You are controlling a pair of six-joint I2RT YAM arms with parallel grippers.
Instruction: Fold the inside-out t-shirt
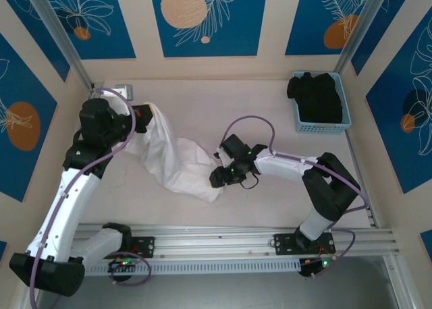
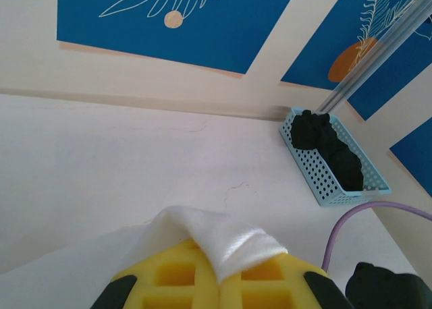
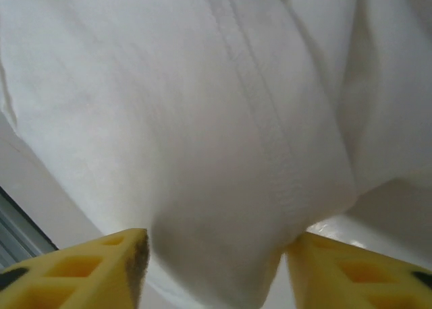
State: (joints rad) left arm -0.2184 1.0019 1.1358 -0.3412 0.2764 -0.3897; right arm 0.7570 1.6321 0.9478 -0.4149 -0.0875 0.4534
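At far left of the table (image 1: 270, 100) we're pinching one end of the inside-out t-shirt (image 1: 177, 162) w/ the left gripper (image 2: 219, 272). Its pads are pressed together on a small fold of white cloth, which looks to be hanging raised off the surface. From that pinch the shirt is trailing toward mid-table as a rumpled, twisted band, w/ its low end lying on the tabletop. At that end we're working the right gripper (image 3: 216, 272). Its jaws are standing apart w/ a bulge of fabric and a stitched seam sitting between the pads. As far as we can judge it isn't clamped yet. To do this step well we're aiming to close on the seam edge itself, not on the loose bulge, so the bite isn't sliding off. Then we're wanting both arms drawing apart evenly and low, untwisting the band before any fold. The left bite is looking small, so we're planning a gentle pull there. At far right the blue basket (image 1: 322, 127) w/ the black garment (image 1: 317, 93) is sitting well apart, so no snag risk.
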